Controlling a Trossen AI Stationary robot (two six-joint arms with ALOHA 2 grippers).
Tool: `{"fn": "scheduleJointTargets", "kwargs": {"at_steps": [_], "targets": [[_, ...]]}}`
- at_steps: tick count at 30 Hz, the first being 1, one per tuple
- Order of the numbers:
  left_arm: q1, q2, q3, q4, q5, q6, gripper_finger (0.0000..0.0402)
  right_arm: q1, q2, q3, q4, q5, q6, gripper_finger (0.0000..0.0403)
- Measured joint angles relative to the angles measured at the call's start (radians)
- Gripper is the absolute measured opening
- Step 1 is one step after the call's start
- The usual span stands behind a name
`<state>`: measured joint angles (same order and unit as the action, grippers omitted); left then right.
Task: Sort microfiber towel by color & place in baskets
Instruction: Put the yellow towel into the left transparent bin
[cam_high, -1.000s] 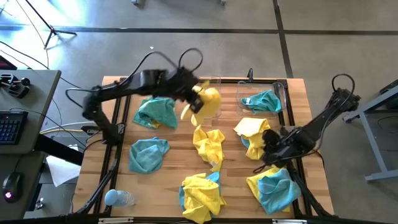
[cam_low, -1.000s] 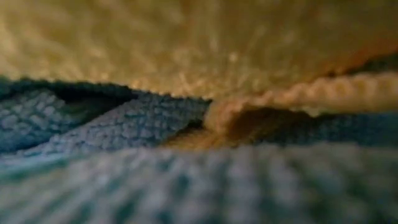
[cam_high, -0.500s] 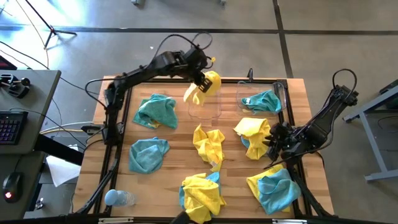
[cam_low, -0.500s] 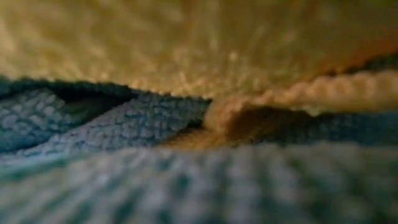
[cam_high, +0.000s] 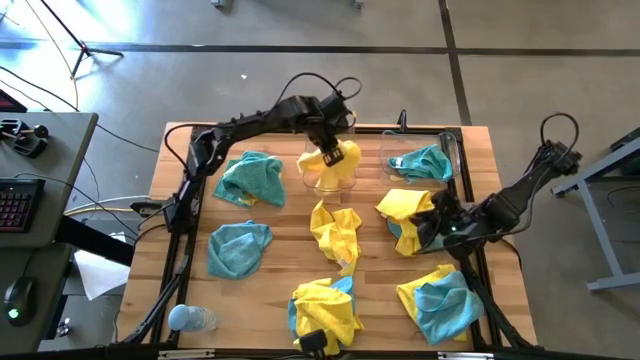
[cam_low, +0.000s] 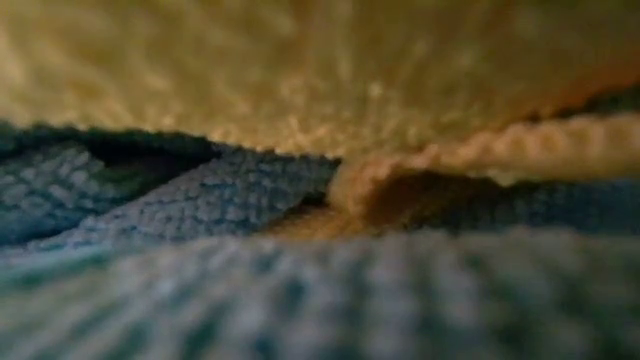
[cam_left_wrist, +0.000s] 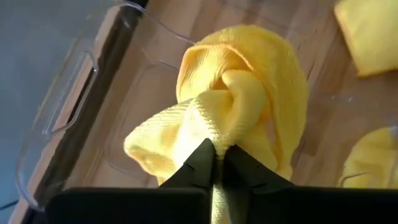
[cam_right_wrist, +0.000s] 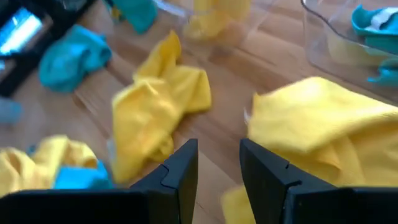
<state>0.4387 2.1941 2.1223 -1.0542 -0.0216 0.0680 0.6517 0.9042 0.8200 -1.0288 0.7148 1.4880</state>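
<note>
The left gripper (cam_high: 333, 150) is pinching a bunched yellow towel (cam_left_wrist: 249, 93) between closed fingers, right above the clear basket (cam_high: 328, 172) at the far middle of the table (cam_high: 290, 225). Just right of that basket sits a second clear basket (cam_high: 448, 150) with a teal towel (cam_high: 428, 162) in it. Nearer than that second basket, the right gripper (cam_right_wrist: 217, 168) hovers with its jaws apart and empty, beside a yellow towel on the wood (cam_high: 405, 205), with more yellow and teal towels scattered around.
</note>
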Motion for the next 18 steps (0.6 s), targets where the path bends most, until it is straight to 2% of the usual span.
{"fn": "scheduleJointTargets", "kwargs": {"at_steps": [6, 11, 14, 18], "targets": [[0.020, 0.009, 0.000, -0.016, 0.020, 0.107, 0.0075, -0.078, 0.039, 0.000, 0.105, 0.015, 0.000, 0.0112], [0.035, -0.006, 0.000, -0.045, -0.042, 0.146, 0.0121, -0.135, 0.099, 0.000, 0.194, 0.015, 0.000, 0.0112], [0.041, -0.011, 0.000, -0.059, -0.054, 0.137, 0.0131, -0.162, 0.144, 0.000, 0.253, 0.014, 0.000, 0.0112], [0.033, -0.011, 0.000, -0.064, -0.012, 0.152, 0.0132, -0.183, 0.203, 0.000, 0.330, -0.002, -0.003, 0.0112]]}}
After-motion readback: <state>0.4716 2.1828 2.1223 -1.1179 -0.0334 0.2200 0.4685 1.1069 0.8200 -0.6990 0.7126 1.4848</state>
